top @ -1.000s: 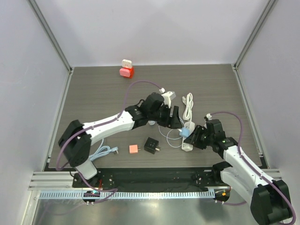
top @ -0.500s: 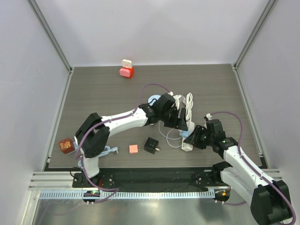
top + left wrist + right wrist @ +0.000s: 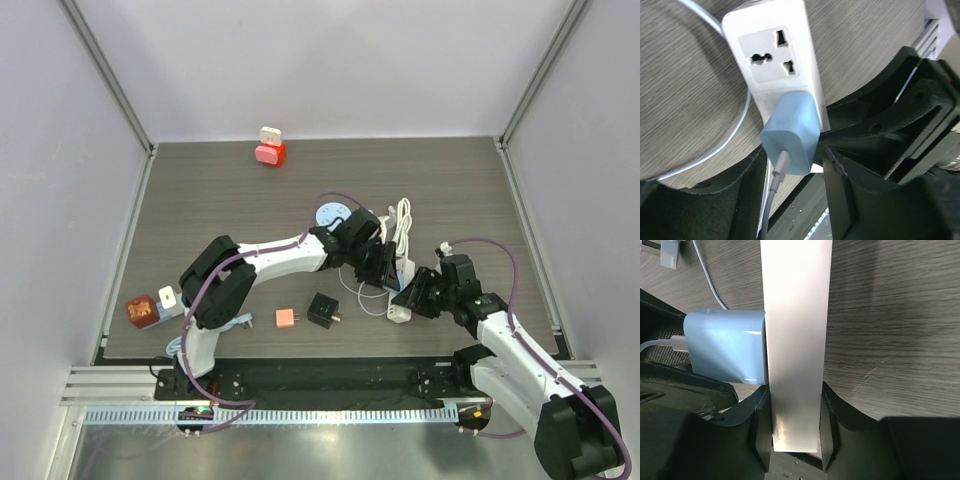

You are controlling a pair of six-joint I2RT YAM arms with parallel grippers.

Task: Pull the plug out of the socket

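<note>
A white power strip (image 3: 775, 55) lies on the dark wood table with a light blue plug (image 3: 792, 132) pushed into its socket; a grey cable leaves the plug. My left gripper (image 3: 792, 172) is open, its fingers standing on either side of the plug with small gaps. My right gripper (image 3: 795, 435) is shut on the near end of the power strip (image 3: 795, 315), with the plug (image 3: 725, 347) just to its left. In the top view the left gripper (image 3: 383, 266) covers the plug and the right gripper (image 3: 410, 298) holds the strip (image 3: 399, 314).
A black adapter (image 3: 322, 309) and a pink adapter (image 3: 287, 318) lie near the front. A coiled white cable (image 3: 402, 222) and a pale blue disc (image 3: 330, 214) sit behind the strip. A red and white block (image 3: 270, 148) is at the back, and a brown block (image 3: 140, 310) at the left edge.
My left arm has swung right and forward, bringing its open gripper down around the blue plug. The right gripper has stayed shut on the power strip.
</note>
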